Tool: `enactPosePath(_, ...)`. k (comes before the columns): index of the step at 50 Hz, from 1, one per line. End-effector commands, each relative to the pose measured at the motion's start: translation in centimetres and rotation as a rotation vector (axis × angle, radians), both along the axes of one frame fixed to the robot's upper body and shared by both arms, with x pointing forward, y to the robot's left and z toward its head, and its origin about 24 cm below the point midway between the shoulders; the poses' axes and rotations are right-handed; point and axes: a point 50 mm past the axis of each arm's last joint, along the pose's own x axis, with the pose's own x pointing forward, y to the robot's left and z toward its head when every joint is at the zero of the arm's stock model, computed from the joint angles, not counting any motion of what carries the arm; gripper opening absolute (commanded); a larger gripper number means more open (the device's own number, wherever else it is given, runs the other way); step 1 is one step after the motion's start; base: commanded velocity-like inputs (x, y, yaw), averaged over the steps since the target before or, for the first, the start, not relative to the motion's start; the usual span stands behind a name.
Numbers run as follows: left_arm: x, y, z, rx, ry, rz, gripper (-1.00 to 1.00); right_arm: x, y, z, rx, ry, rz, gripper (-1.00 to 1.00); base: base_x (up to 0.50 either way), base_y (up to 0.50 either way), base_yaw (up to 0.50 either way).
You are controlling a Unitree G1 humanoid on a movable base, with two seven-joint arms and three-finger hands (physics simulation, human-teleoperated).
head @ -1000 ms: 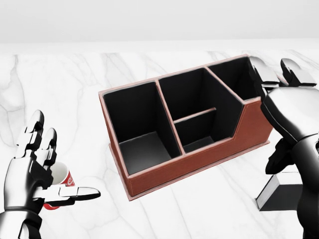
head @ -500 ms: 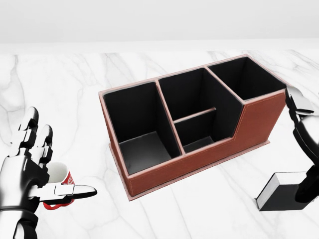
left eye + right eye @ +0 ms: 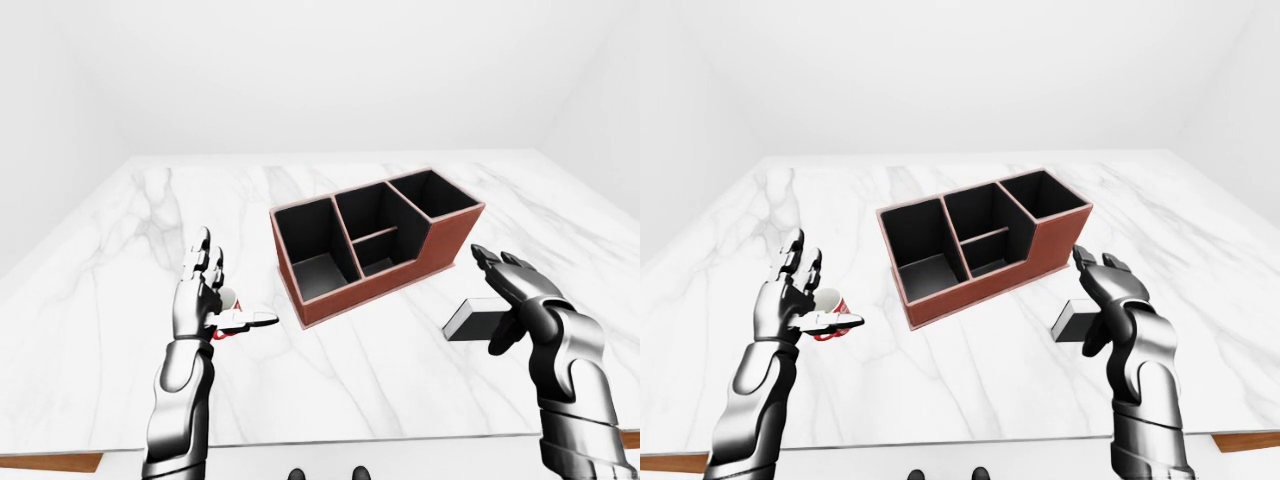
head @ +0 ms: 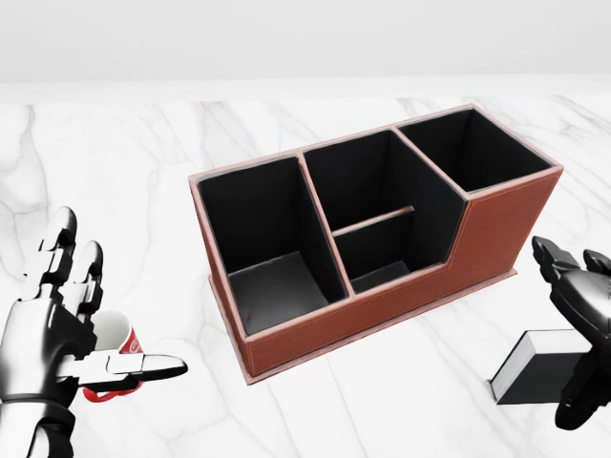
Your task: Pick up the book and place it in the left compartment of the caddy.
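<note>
While book lies flat, long axis left-right, right hand hovers open; left hand open.

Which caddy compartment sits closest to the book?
The tall compartment at the caddy's right end in the head view; the book lies below it, by the right hand.

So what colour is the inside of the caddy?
Black inside the reddish-brown leather caddy, clearest in the head view.
</note>
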Motion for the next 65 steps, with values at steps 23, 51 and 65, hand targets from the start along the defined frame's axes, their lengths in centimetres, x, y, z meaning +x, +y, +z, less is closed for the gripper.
enactPosePath(23,0.1,-0.1,-0.2,0.005,0.011,-0.006,1.0,3.1,-0.8,-3.2,0.139,0.17,0.025,1.0,0.0,0.0,0.0)
enactPosePath(51,0.2,-0.3,-0.7,0.01,0.03,-0.007,1.0,4.7,-1.2,-5.5,0.082,0.153,-0.023,1.0,0.0,0.0,0.0)
enactPosePath(65,0.2,-0.2,-0.6,0.009,0.028,-0.006,1.0,5.1,-0.1,-6.6,0.068,0.182,-0.004,-1.0,0.0,0.0,0.0)
